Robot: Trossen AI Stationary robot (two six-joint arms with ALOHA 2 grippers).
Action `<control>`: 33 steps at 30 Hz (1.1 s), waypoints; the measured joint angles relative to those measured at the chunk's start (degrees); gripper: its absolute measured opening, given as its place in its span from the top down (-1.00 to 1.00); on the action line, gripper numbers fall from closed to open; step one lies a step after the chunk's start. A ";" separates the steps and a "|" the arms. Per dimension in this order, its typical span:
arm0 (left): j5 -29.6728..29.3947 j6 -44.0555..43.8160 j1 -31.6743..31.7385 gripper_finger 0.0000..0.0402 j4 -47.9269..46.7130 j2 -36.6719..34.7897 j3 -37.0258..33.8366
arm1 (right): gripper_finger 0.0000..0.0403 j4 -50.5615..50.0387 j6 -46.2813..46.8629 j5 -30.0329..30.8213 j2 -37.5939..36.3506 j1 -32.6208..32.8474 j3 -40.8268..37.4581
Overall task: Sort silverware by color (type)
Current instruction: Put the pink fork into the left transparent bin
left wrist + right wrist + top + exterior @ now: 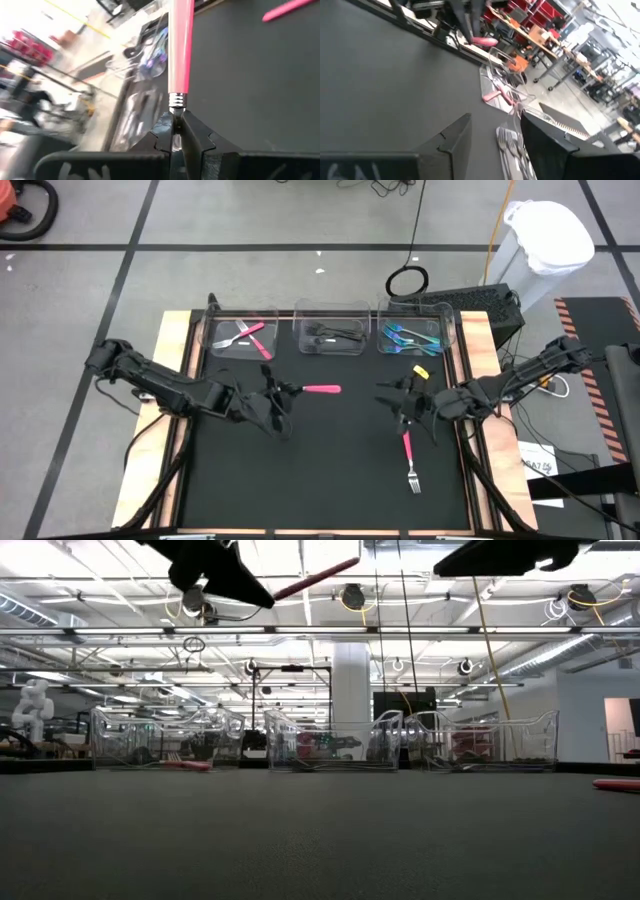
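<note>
While the left gripper hangs above the black mat, L of centre, it is clamped narrow on a pink-handled utensil. Grip is at the metal neck; the pink handle sticks out toward mat centre. Low view shows the piece lifted well clear of the surface, tilted slightly up. Left wrist view confirms both fingers pinched on the silver collar just below the handle.

Right gripper sits over the R half of the mat, fingers parted approx. halfway, nothing between them. Right wrist view shows a bare gap between its fingers.

Pink-handled fork lies flat on the mat just in front of the right gripper, tines toward the front edge, apart from the gripper.

Three clear bins along the back edge:
- L bin: pink-handled pieces inside, crossed.
- Centre bin: black pieces inside.
- R bin: teal/blue pieces inside.

Small yellow item is on the right gripper, type not discernible.
</note>
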 joint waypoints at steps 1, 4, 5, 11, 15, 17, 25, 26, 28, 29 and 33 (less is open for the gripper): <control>-2.12 0.88 -0.78 0.92 -0.27 0.74 0.33 | 0.17 0.36 0.78 -0.03 0.20 -0.45 0.00; -7.44 4.41 -2.46 0.92 -0.64 3.29 2.46 | 0.17 0.35 2.48 -0.05 0.77 -1.67 0.00; -8.76 5.02 -2.89 0.92 -0.69 3.85 3.29 | 0.17 0.78 2.87 -0.04 1.07 -2.11 0.00; -10.75 6.14 -4.16 0.92 -0.59 8.20 8.01 | 0.17 3.71 6.67 -0.24 2.06 -3.19 0.00; -12.09 10.14 -4.78 0.92 -0.41 11.85 9.89 | 0.17 5.44 8.82 -0.50 2.02 -3.19 0.00; -13.07 11.85 -4.77 0.92 -0.65 13.51 10.82 | 0.17 5.60 9.36 -2.45 1.99 -3.19 0.00; -15.84 14.86 -4.74 0.92 -0.61 15.88 14.17 | 0.17 5.51 5.25 -7.76 1.99 -3.15 0.00; -15.84 14.78 -4.74 0.92 -0.29 15.84 14.34 | 0.17 5.48 4.71 -7.78 1.99 -3.13 0.00; -15.90 14.77 -4.96 0.92 -0.37 15.82 14.39 | 0.17 5.49 4.35 -7.76 1.99 -3.13 0.00; -15.90 14.77 -5.06 0.92 -0.48 15.83 14.38 | 0.17 5.49 4.19 -7.76 1.99 -3.13 0.00; -15.90 14.82 -5.49 0.92 -0.50 15.84 14.38 | 0.17 5.51 2.32 -7.81 1.99 -3.13 0.00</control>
